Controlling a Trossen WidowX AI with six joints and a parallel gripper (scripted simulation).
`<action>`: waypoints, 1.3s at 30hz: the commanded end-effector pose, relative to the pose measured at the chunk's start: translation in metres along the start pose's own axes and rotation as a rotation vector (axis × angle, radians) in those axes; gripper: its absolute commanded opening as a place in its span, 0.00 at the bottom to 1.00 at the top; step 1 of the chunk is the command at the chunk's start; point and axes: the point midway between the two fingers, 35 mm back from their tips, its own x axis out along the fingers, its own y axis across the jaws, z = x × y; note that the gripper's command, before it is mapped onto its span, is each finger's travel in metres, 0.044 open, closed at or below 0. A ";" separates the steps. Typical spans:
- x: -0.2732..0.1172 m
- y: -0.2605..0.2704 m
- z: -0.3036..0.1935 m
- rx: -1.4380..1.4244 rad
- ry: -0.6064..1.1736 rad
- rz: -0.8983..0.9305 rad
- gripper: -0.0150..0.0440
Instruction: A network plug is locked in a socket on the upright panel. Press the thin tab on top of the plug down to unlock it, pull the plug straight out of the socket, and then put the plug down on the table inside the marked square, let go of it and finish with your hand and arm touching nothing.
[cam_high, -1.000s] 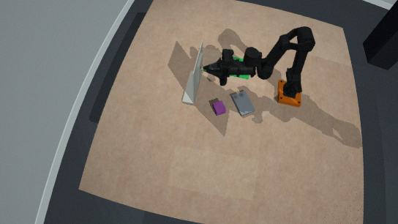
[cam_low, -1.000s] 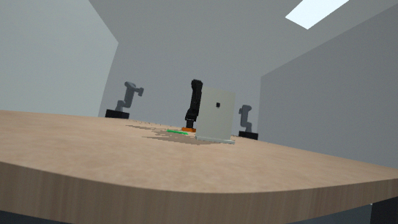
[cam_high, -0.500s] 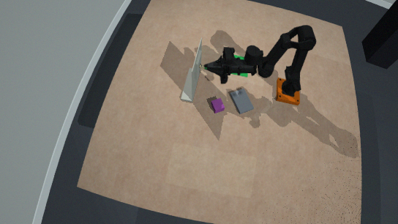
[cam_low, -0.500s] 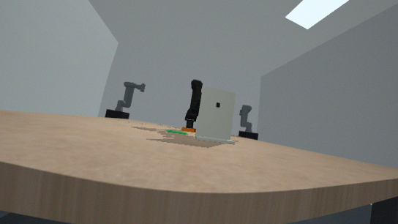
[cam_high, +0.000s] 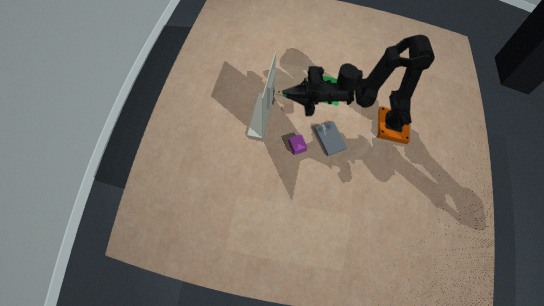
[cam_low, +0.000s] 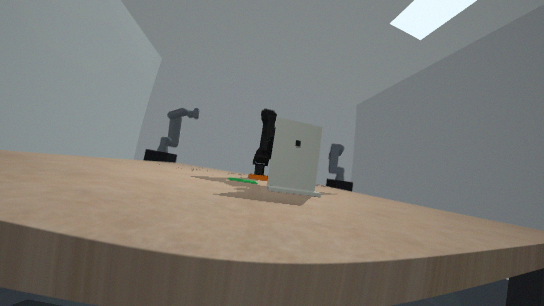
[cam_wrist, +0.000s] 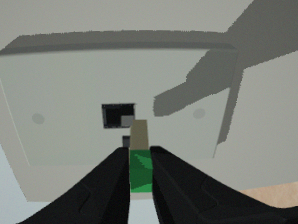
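My gripper (cam_wrist: 139, 156) is clamped narrow on the green plug (cam_wrist: 140, 169), its tan tip just in front of the dark socket (cam_wrist: 119, 115) in the upright panel (cam_high: 264, 102). The marked square (cam_high: 331, 90) lies on the table (cam_high: 300, 225) to the right, under my arm.

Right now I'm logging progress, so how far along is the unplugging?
Done: the gripper is shut on the green plug, which looks pulled clear of the dark socket in the upright panel. In hand: drawing it back. Left: set it inside the marked square, release, and withdraw.
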 end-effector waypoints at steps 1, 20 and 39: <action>-0.003 0.004 0.000 0.001 -0.004 0.013 0.25; -0.014 0.004 -0.005 0.001 -0.004 0.012 0.25; -0.026 0.003 -0.009 0.002 -0.004 0.011 0.25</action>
